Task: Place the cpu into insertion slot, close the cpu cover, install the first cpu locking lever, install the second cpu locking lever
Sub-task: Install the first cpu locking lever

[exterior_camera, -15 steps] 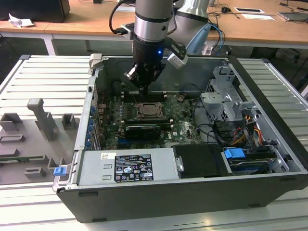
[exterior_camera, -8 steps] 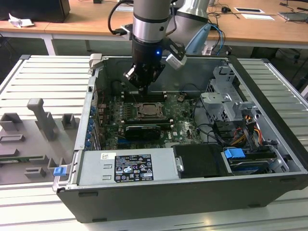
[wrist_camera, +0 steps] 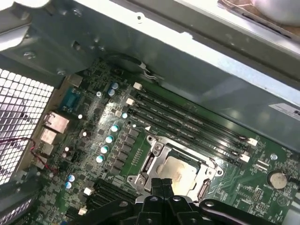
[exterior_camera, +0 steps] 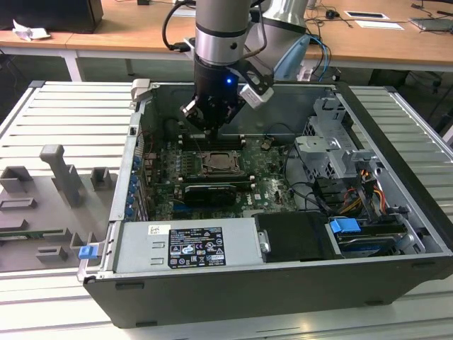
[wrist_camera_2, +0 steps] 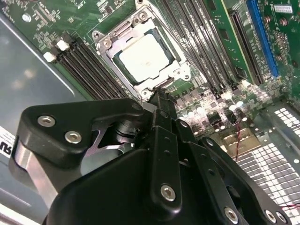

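The cpu [wrist_camera_2: 143, 58] shows its pale metal face lying flat in the insertion slot [exterior_camera: 221, 163] on the green board inside the open computer case. The silver cpu cover [wrist_camera_2: 180, 73] lies down around it as a frame, with the chip showing through its window. In the first wrist view the cpu [wrist_camera: 180, 168] and the cpu cover [wrist_camera: 153, 161] sit just beyond my fingertips. My gripper [wrist_camera_2: 161, 99] is shut with nothing seen between its fingers, its tips at the socket's near edge. In the exterior view my gripper [exterior_camera: 206, 129] hangs just above the socket's far side.
Long black memory slots [wrist_camera: 187, 124] run beside the socket. A black graphics card [exterior_camera: 209, 191] lies in front of it, then the power supply [exterior_camera: 187, 244]. A drive cage [exterior_camera: 333, 149] and cables fill the case's right. Grey fixtures [exterior_camera: 64, 177] stand on the table at the exterior view's left.
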Robot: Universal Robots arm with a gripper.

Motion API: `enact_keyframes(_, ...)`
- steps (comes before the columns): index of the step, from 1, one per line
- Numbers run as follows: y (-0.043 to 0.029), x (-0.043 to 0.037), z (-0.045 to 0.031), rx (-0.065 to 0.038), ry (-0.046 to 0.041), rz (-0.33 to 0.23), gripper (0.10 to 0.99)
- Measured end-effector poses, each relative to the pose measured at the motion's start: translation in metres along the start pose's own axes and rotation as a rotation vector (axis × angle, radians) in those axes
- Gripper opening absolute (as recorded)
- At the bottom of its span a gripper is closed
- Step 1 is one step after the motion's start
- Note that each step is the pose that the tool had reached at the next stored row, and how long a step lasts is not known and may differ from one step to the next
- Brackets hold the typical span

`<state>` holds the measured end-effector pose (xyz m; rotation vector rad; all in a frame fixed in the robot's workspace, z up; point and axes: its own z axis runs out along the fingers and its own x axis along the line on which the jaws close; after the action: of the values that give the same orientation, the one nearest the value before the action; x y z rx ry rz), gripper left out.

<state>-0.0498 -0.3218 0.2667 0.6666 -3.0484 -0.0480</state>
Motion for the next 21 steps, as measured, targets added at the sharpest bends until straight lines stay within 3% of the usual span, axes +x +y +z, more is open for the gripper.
enact_keyframes(10,-0.0001,-0.0001,0.0035,0.002,-0.0099,0.14,0.106)
enact_keyframes(21,-0.0002,-0.0001,0.0062,0.0,-0.0177,0.344,0.106)
